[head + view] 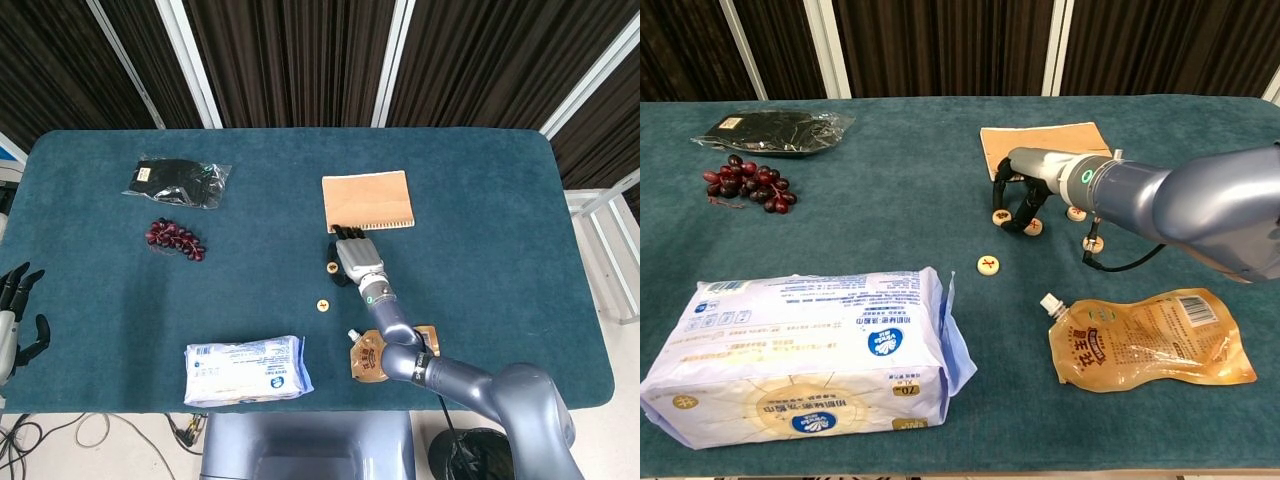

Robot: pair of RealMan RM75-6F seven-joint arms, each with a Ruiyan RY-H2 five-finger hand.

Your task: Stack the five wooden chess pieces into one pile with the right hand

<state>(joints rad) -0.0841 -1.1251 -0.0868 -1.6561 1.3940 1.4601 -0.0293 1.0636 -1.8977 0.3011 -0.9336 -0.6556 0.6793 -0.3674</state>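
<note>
- Five wooden chess pieces are what the job calls for, and none is stacked yet; they lie flat and apart on the teal table (890, 160).
- Bent down over them is the right hand (1025, 195), fingertips on the cloth just in front of the tan notebook (1040, 138).
- One disc (1001, 215) sits at its left fingertips and a second disc (1034, 227) just under its near fingers; whether either is truly pinched I cannot tell, the dark fingers hide the contact.
- Two more discs (1077, 212) lie on its other side beside the wrist, one of them (1093, 243) nearer the orange pouch (1145, 338).
- A lone disc (988, 265) rests nearer the table's front edge, apart from the hand.
- My guess: it is gathering its first piece. Next it needs a clean pinch on one disc, a lift, and a square set-down atop a neighbour.
- Off at the table's left edge, the left hand (15, 315) hangs idle, fingers spread, holding nothing.
</note>
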